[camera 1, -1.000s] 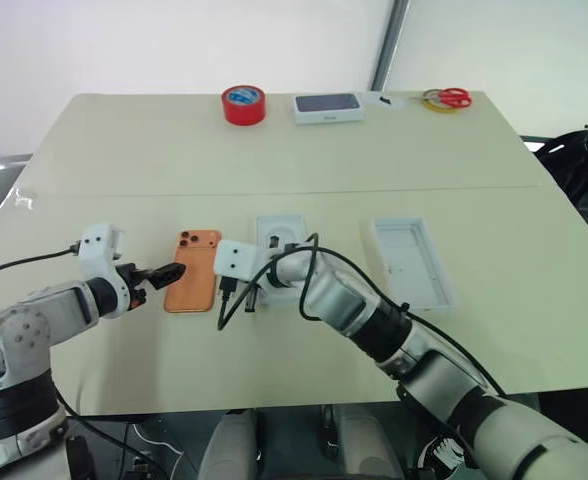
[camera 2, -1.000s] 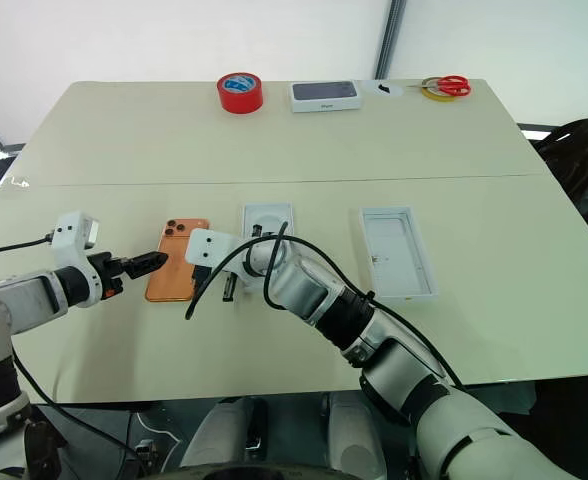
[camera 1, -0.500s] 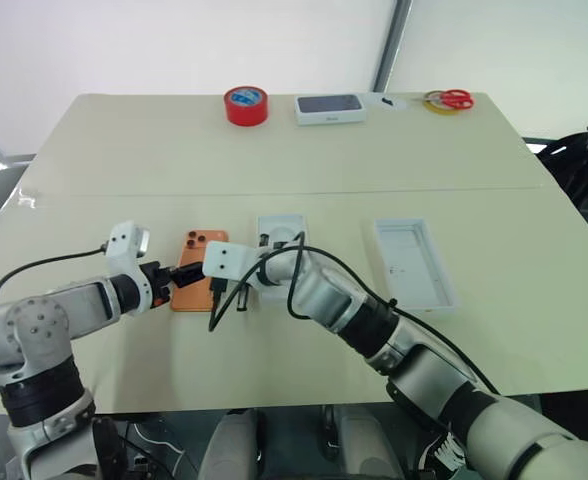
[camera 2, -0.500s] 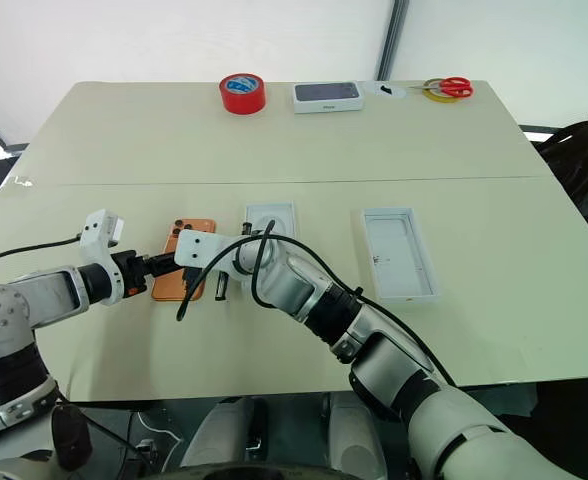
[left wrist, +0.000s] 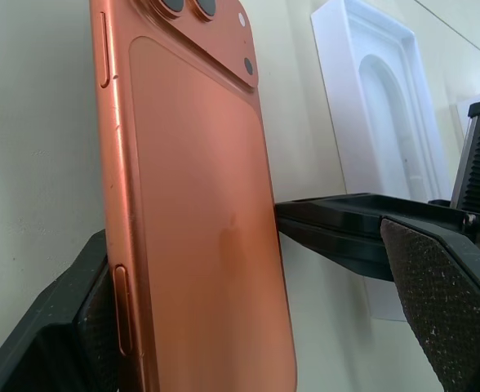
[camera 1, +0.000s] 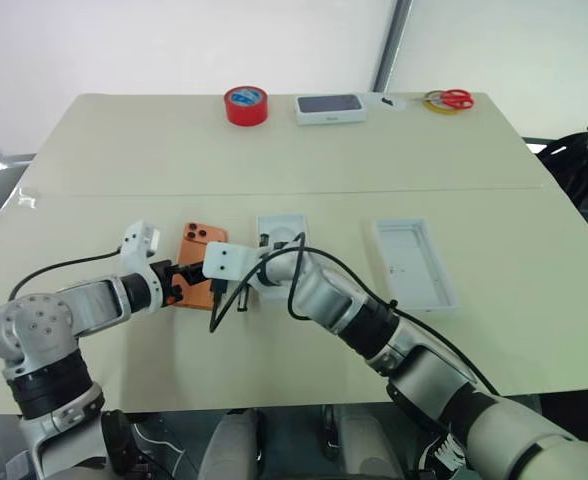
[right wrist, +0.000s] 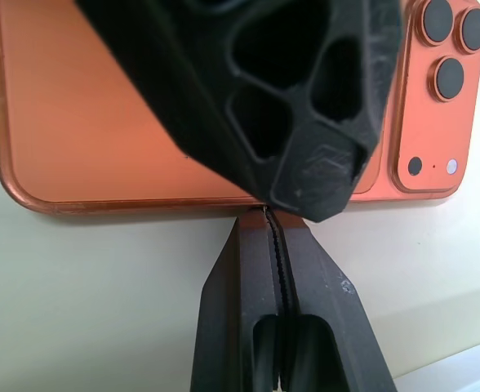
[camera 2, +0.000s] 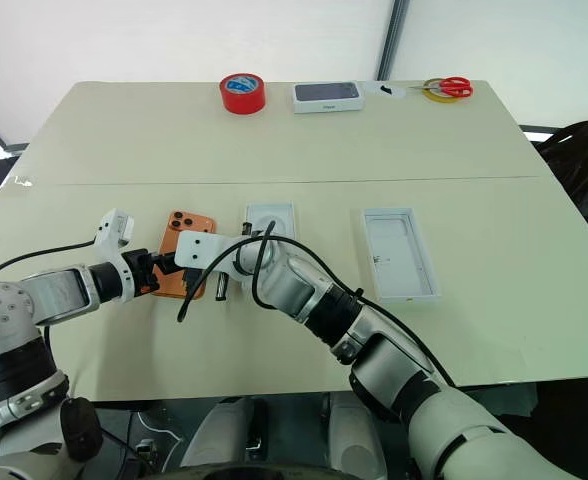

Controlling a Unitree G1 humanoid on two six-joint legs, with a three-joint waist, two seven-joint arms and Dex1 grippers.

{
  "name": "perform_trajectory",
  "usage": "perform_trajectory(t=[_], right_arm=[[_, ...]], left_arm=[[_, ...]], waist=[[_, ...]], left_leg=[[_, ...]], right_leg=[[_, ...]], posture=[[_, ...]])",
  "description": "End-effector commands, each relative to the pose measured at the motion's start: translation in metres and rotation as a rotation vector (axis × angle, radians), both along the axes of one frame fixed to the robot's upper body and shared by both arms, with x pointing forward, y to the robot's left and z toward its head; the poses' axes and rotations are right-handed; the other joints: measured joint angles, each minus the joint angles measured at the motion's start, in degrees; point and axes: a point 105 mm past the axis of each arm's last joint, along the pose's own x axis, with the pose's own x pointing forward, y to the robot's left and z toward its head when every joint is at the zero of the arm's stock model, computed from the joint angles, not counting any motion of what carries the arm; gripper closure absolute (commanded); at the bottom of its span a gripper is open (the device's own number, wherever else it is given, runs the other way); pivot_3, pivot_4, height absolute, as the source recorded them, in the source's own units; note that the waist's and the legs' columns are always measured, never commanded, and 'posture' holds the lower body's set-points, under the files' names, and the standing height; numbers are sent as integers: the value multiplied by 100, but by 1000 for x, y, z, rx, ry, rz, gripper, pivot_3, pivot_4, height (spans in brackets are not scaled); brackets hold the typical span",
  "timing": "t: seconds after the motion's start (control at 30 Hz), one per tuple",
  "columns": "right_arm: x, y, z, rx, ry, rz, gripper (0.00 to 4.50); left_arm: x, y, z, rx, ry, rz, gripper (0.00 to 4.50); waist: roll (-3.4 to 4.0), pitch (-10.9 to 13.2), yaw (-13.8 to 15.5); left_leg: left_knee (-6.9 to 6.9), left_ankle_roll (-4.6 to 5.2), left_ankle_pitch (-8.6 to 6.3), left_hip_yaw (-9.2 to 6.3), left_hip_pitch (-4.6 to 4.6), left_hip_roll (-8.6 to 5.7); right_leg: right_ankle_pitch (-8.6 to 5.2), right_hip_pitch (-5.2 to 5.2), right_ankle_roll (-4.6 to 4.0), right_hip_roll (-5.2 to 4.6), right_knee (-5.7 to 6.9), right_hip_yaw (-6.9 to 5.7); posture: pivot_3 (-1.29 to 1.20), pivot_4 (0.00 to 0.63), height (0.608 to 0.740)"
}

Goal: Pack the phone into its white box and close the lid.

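Head views: phone, orange, back up with lenses at its far end, lies on the cream worktop, its near end partly covered by both hands. Left hand, fingers spread wide, straddles the phone's near left part. Right hand, fingers pressed together, sits at the phone's right edge; its white wrist block and a looping black cable hide much of the shallow white box tray with an oval recess just beside the phone. Lid, pale inside up, lies well apart to the right. At the far edge: red tape roll, white box with a dark top, scissors with red handles on a yellow roll. Which item is the white box cannot be told.

Left wrist view: phone between the two spread fingers, one at each long side; contact hard to judge. Tray beyond.

Right wrist view: closed fingertips meet the phone's edge; a left-hand finger crosses over the phone's back.
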Motion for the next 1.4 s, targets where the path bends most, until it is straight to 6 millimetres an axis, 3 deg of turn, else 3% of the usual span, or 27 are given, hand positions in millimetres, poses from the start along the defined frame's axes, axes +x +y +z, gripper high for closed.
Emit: perform_trajectory(t=[0.03, 0.07, 0.2, 0.47, 0.63, 0.87, 1.07, 1.13, 1.3, 1.4], right_arm=[[-5, 5, 6, 20, -16, 29, 4500], [-5, 5, 6, 20, -16, 28, 4500], [-5, 3, 6, 19, -16, 26, 4500], [-1, -6, 16, 40, -30, 4, 4500], [7, -19, 36, 82, -61, -27, 4500], [4, -60, 82, 265, -83, -9, 4500], [-4, -130, 111, 458, -2, -1, 4500], [2, -156, 113, 494, 33, -69, 4500], [11, -195, 102, 467, 37, -202, 4500], [11, -205, 96, 444, 31, -242, 4500]], left_arm=[[0, 2, 2, -12, 4, -4, 515], [0, 3, 2, -14, 5, 0, 810], [0, 6, 2, -17, 11, 8, 2791], [0, 12, 5, -97, 10, 41, 2791], [0, 12, 6, -134, 5, 58, 4445], [6, 2, 19, -244, -56, 86, 4445], [17, -46, 53, -489, -187, 48, 4445], [18, -68, 52, -524, -159, 29, 4445], [18, -99, 38, -548, -62, 17, 4445], [19, -108, 32, -543, -30, 10, 4445]], waist=[[0, 0, -5], [0, 0, -9], [0, 0, -8], [0, 1, -12], [-2, 0, -9], [-2, 2, 29], [-16, 7, 122], [-16, 7, 141], [-16, 7, 132], [-15, 7, 136]], left_leg=[[0, 0, 0, 0, 0, 0], [0, 0, 0, 0, 0, 0], [-1, 0, 0, 0, -1, 0], [-1, 0, 0, 0, -3, 1], [-1, -1, -1, 0, -3, 0], [-3, -1, -1, 1, -6, -1], [8, 9, -6, 3, -9, -13], [8, 10, -7, 6, -8, -13], [5, 10, -6, 10, -6, -4], [5, 12, -6, 14, -6, -5]], right_leg=[[0, 0, 0, 0, 0, 0], [0, 0, 0, 0, 0, 0], [0, -2, 0, 0, -1, 0], [0, -4, 0, -2, -1, 0], [0, -4, 0, -4, -2, -1], [1, -6, 1, -5, -4, -3], [1, 8, 1, -19, -22, -4], [1, 8, 1, -23, -22, -1], [-1, 7, -2, -12, -22, 1], [-10, 6, -17, -10, -22, 2]], posture=[[0, 150, 732], [0, 150, 732], [0, 150, 732], [0, 150, 732], [0, 150, 732], [0, 150, 732], [0, 150, 732], [0, 150, 732], [0, 150, 732], [0, 150, 732]])
